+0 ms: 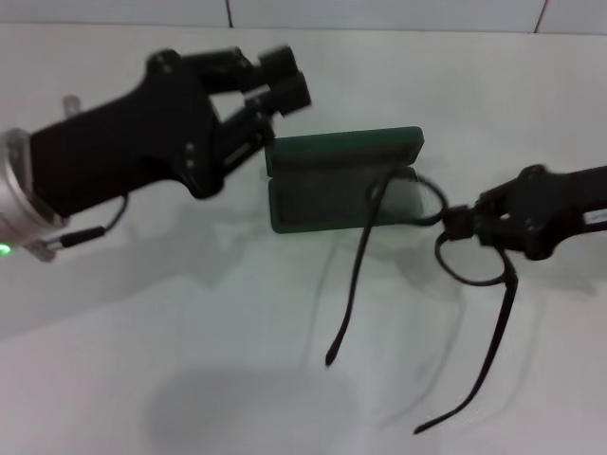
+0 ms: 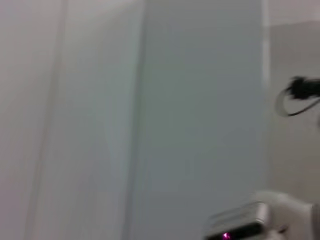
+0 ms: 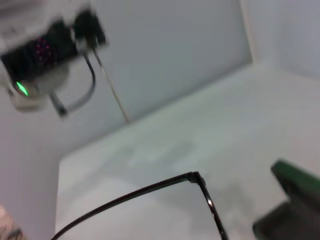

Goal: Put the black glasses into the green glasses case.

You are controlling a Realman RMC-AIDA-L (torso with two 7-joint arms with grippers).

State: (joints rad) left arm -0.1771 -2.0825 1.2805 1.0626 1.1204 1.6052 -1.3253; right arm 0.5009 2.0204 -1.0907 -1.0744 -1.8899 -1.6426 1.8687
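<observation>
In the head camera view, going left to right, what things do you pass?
Left gripper → green glasses case → black glasses → right gripper, gripping the glasses.

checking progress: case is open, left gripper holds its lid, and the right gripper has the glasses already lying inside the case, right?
Not quite. In the head view the right gripper holds the glasses in the air at the case's right end, temples hanging down over the table; they are not lying inside. The case is open, with the left gripper well above it, not holding its lid.
</observation>
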